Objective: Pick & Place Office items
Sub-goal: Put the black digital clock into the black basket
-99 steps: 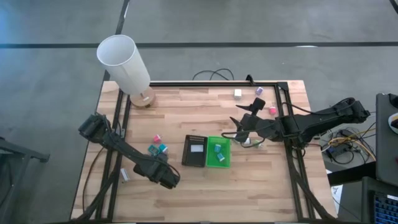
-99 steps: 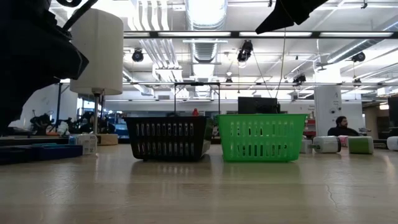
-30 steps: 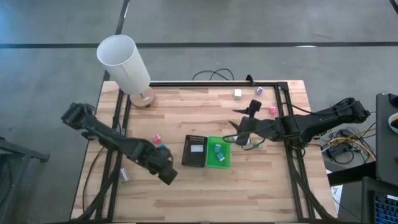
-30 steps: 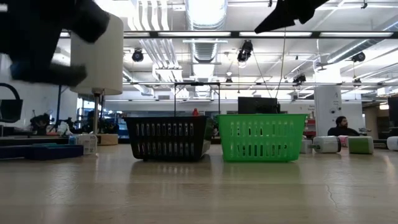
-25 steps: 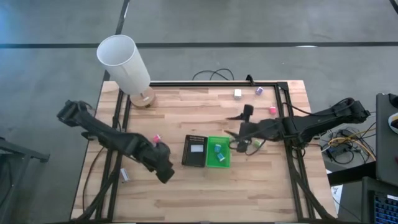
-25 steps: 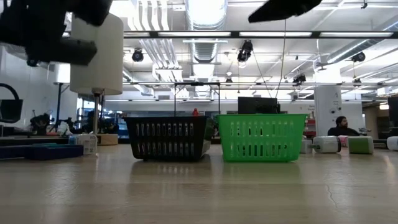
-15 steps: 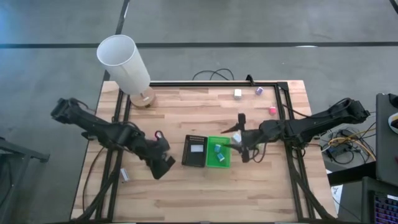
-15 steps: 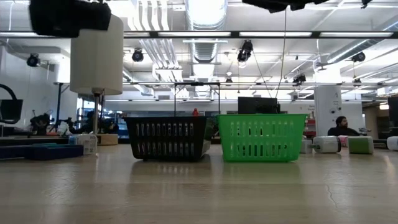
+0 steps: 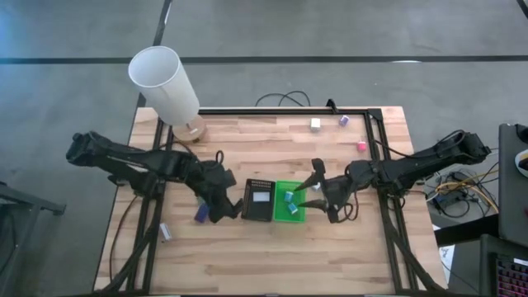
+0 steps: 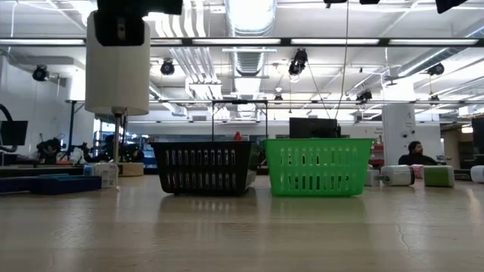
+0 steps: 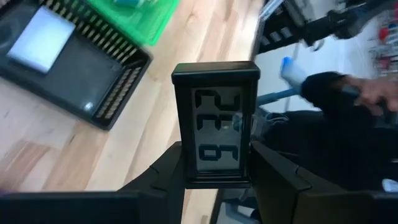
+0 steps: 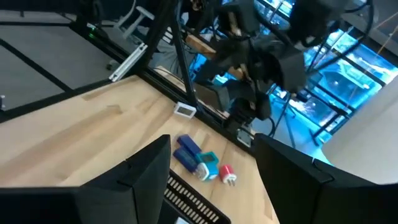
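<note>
**Wooden table, two trays at its middle, both arms drawn in close**

A pale wooden table (image 9: 272,256) inside a black frame stands on a grey floor. In the low view the room behind it is a wide hall with ceiling lights, where a person (image 10: 414,153) sits far off.

The green tray (image 9: 300,205) lies near the table's middle. It holds two teal blocks (image 9: 289,203). A black tray (image 9: 250,211) touches its side towards the left arm, and a flat white piece (image 9: 261,196) lies in it.

The left gripper (image 9: 216,202) hangs beyond the black tray, on the side away from the green tray. Its wrist view shows it clenched on a small black display unit (image 11: 214,124), which stands upright between the two fingers (image 11: 280,180). A dark-blue block (image 9: 201,213) lies on the wood just beside this gripper.

The right gripper (image 9: 307,188) hovers over the green tray's edge nearest the right arm. Its fingers (image 12: 146,165) are partly open, with nothing between them.

Well away from the green tray, towards the table's far edge, lie a white block (image 9: 315,124) and a purple block (image 9: 343,120). A pink block (image 9: 361,146) lies somewhat nearer. The white lampshade (image 9: 165,82) stands at the far corner on the left arm's side.
</note>
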You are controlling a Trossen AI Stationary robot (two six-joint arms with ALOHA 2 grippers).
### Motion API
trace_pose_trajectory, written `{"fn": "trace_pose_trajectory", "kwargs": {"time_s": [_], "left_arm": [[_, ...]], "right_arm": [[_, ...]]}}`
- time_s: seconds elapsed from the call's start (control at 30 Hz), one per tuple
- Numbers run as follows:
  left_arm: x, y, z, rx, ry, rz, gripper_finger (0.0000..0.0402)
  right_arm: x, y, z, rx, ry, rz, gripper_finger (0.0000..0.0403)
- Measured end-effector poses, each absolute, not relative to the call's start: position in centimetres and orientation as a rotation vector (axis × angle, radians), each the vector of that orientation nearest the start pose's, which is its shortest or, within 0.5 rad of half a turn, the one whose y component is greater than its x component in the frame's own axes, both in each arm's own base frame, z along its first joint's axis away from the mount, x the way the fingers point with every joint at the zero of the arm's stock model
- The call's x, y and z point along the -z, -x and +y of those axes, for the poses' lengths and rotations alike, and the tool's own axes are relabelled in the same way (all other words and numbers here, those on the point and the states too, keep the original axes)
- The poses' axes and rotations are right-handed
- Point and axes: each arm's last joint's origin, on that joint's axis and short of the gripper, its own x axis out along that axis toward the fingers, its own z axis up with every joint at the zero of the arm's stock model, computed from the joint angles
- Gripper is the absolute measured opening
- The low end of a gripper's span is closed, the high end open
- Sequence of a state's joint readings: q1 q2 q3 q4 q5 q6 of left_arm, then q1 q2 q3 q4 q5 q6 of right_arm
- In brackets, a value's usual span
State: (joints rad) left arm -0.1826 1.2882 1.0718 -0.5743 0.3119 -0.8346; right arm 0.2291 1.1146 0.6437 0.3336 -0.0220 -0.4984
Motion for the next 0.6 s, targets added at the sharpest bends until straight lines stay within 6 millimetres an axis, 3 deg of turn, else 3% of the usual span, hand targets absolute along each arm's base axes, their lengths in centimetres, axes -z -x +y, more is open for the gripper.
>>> {"fn": "trace_pose_trajectory", "kwargs": {"time_s": [0.27,0.6], "left_arm": [[-29.1,-28.5,-5.1,0.204,0.853,0.855,0.0141],[-28.5,-32.7,-4.5,0.261,0.840,0.874,0.0141]], "right_arm": [[-27.0,-23.9,5.6,-0.283,0.504,0.070,0.0226],[-27.0,-23.9,5.7,-0.294,0.496,0.063,0.0226]]}}
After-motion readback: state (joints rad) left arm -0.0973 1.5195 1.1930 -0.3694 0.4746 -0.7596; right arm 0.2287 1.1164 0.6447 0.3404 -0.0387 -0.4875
